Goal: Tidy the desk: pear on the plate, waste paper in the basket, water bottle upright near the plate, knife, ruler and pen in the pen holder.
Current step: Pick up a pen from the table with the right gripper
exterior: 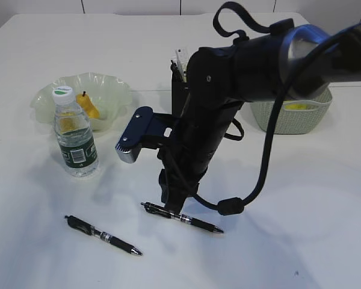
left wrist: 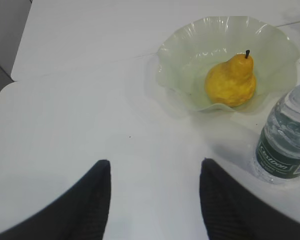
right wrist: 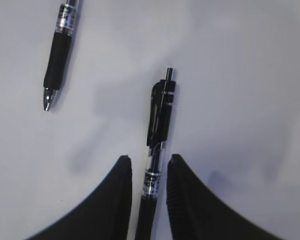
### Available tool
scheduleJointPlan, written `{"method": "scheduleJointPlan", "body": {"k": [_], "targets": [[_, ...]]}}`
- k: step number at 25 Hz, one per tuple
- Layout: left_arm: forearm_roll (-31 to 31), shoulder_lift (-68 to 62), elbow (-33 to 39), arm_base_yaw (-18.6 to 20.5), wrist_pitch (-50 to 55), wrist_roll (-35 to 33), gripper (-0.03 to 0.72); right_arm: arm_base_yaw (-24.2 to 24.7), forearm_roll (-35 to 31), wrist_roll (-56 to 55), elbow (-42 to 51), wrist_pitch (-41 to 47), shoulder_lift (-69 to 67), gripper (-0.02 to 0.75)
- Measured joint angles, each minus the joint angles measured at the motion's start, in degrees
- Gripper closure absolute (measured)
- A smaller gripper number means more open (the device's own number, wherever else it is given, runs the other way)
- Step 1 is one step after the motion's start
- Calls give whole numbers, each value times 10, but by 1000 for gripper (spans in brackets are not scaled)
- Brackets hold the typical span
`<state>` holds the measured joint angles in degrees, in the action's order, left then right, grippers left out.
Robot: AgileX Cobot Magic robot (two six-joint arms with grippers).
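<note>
Two pens lie on the desk, one (exterior: 182, 217) at six o'clock and one (exterior: 102, 235) at seven, with one pear (exterior: 88, 106), one plate (exterior: 111, 88), one water bottle (exterior: 74, 133), one basket (exterior: 292, 118) and one pen holder (exterior: 179, 93).

One pen (right wrist: 157, 150) lies on the counter (exterior: 301, 229) between the right fingers (right wrist: 121, 195); a second pen (right wrist: 59, 55) lies to their left. The pear (left wrist: 231, 81) sits in the plate (left wrist: 175, 65) ahead of the left fingers (left wrist: 97, 200), the bottle (left wrist: 285, 145) beside it.

Wall (exterior: 132, 5): pale panels with dark seams, far beyond the right jaws.
Floor (left wrist: 2, 30): grey strip, up-left of the left jaws.
Desk (left wrist: 65, 150): white, beneath both jaws, softly shadowed.
</note>
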<state>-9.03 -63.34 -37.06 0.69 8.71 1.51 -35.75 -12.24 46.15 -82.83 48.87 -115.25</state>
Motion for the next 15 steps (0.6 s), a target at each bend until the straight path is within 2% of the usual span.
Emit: {"method": "scheduleJointPlan", "body": {"k": [15], "targets": [[0,0,0,0,0,0,286,0,-5,12,-35,5,-53,554]]}}
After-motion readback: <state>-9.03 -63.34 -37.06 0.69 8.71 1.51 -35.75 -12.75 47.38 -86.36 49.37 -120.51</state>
